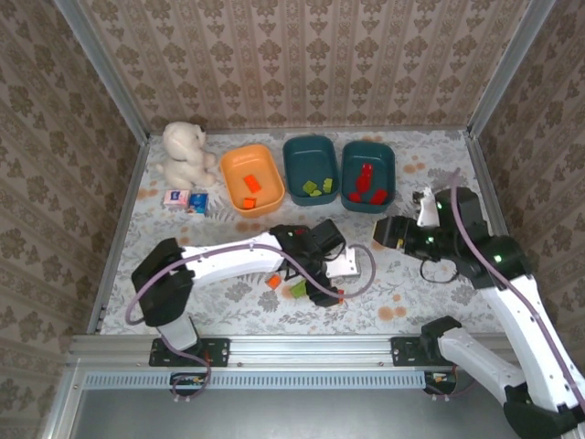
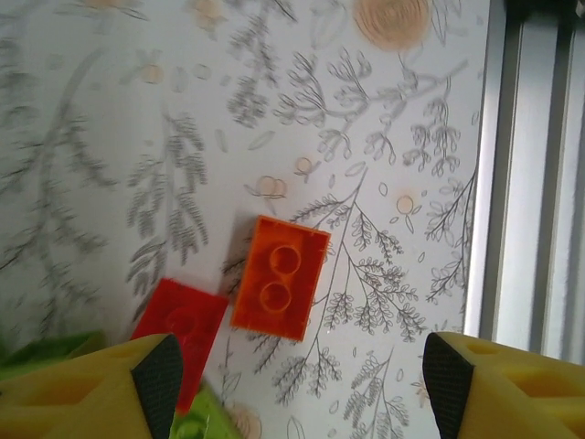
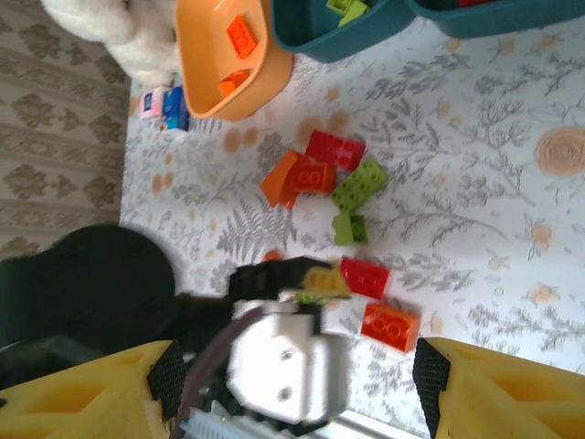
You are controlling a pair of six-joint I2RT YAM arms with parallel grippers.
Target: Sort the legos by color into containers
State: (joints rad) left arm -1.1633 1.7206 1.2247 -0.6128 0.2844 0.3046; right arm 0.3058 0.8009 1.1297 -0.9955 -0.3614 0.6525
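Observation:
Loose legos lie under my left gripper (image 2: 302,393), which hangs open over the table with nothing between its pads. An orange brick (image 2: 279,276) lies just ahead of it, with a red brick (image 2: 183,320) and a green brick (image 2: 196,422) by its left finger. More red, orange and green legos (image 3: 334,178) are clustered further off. The orange tub (image 1: 228,165) holds orange bricks, the middle teal tub (image 1: 311,146) green ones, and the right teal tub (image 1: 388,174) red ones. My right gripper (image 1: 382,230) is open and empty, raised near the right teal tub.
A white plush toy (image 1: 187,155) and a small blue-and-white box (image 1: 186,200) sit left of the orange tub. The metal rail (image 2: 530,165) of the table's near edge runs close beside my left gripper. My left arm (image 1: 238,259) stretches across the table's middle.

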